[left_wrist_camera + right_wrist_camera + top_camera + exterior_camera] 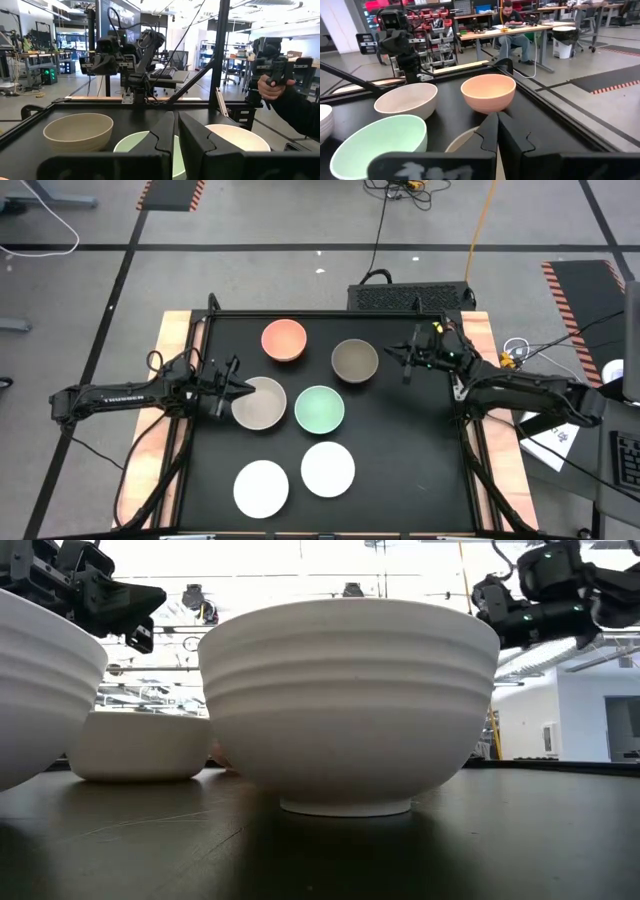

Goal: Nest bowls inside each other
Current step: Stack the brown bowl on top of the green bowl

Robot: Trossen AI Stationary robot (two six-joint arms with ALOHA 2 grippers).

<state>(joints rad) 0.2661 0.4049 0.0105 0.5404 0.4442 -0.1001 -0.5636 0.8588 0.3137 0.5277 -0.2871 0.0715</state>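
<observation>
Six bowls sit apart on the black table (400, 470), none nested. In the high view the salmon-orange bowl (283, 340) is at the far side, with the olive-grey bowl (354, 360) just to its right. Nearer the middle the beige-grey bowl (259, 403) and the mint green bowl (320, 409) stand side by side, close together. The two white bowls — left white bowl (261, 487) and right white bowl (328, 468) — lie at the near edge, almost touching.

The left gripper (236, 388) hangs at the left rim of the beige-grey bowl, its tips over the bowl's edge. In its wrist view the two dark fingers (200, 145) stand nearly together with only a thin slit between them and nothing clamped; beyond them show the mint green bowl, the olive-grey bowl further back and a pale bowl to the side.

The right gripper (404, 358) hovers just right of the olive-grey bowl, not touching it. Its fingers (512, 137) are closed against each other, empty, with the olive-grey bowl's rim directly beyond the tips.

From table height, the right white bowl fills the middle of the frame, with the other white bowl cut off at the edge and both grippers held above the bowls.

A person's hand (272, 87) holding a dark handle shows beyond the table — another person sits at a desk (510, 20) in the room behind.
</observation>
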